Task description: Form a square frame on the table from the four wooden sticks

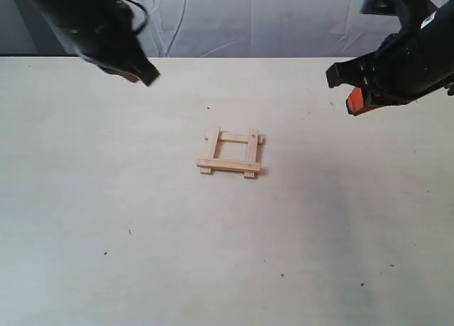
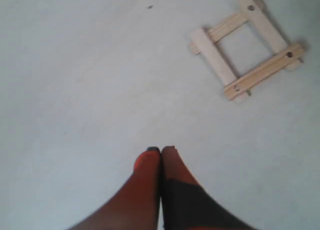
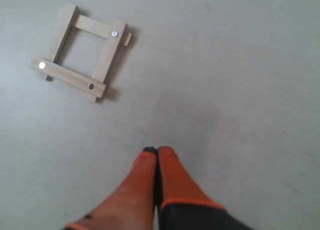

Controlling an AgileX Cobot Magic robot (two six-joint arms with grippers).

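Observation:
The four wooden sticks lie as a small square frame [image 1: 230, 153] in the middle of the table [image 1: 106, 198], ends overlapping and poking out at the corners. Both wrist views show the same square frame [image 2: 247, 46] [image 3: 81, 51]. My left gripper [image 1: 142, 72] hangs high at the back left, well clear of the frame, its orange fingers [image 2: 150, 165] pressed together on nothing. At the back right my right gripper [image 1: 355, 99] is raised too, shut and empty, with its fingers [image 3: 170, 165] touching. In each wrist view the left gripper [image 2: 160, 150] and the right gripper [image 3: 157, 150] point at bare table short of the frame.
A wrinkled white cloth backdrop [image 1: 269, 21] stands behind the table's far edge. A few tiny dark specks [image 1: 105, 254] dot the pale surface.

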